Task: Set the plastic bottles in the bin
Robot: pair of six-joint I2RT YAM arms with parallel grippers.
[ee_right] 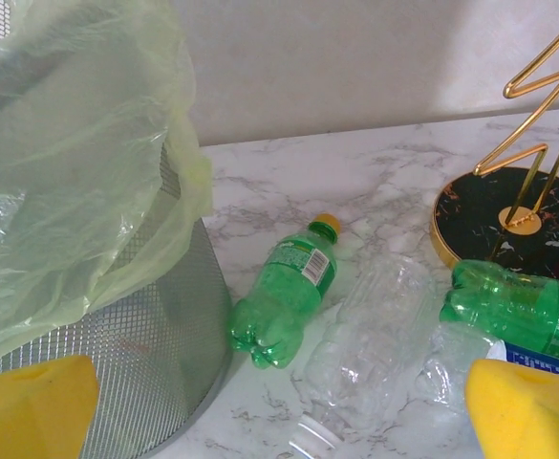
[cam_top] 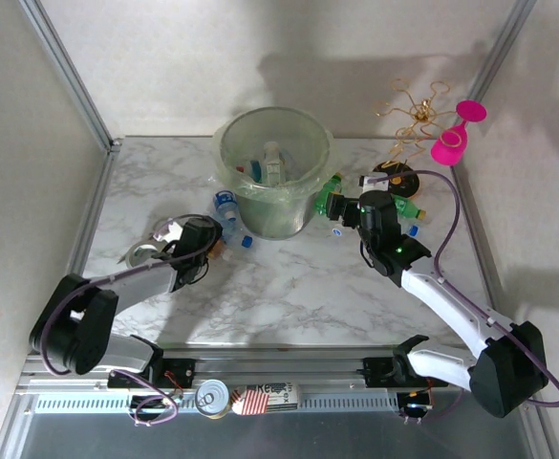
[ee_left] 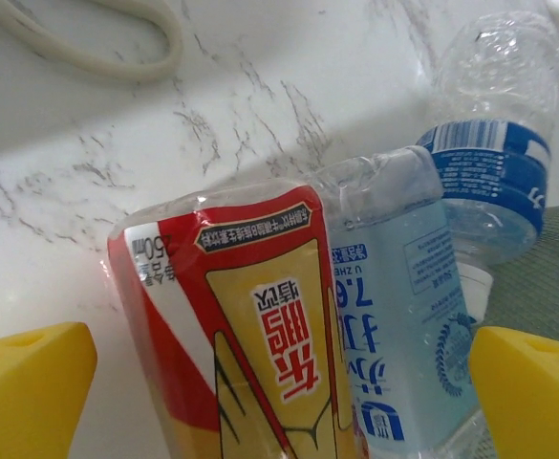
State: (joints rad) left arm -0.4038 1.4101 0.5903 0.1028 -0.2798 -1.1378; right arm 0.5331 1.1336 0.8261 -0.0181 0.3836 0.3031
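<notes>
You seem to be at the pick-up step: your left claw (ee_left: 279, 402) is released around the red-and-yellow bottle (ee_left: 250, 335), the right claw (ee_right: 279, 406) is released near a green bottle (ee_right: 289, 292), so next clench and carry to the bin (cam_top: 281, 212) at upper centre.

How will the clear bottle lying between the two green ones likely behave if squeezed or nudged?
The clear bottle looks empty and dented, so it is probably very light and may buckle more when squeezed. Lying on its side on the smooth table, it could roll or slide toward the orange-capped green bottle beside it if nudged.
</notes>
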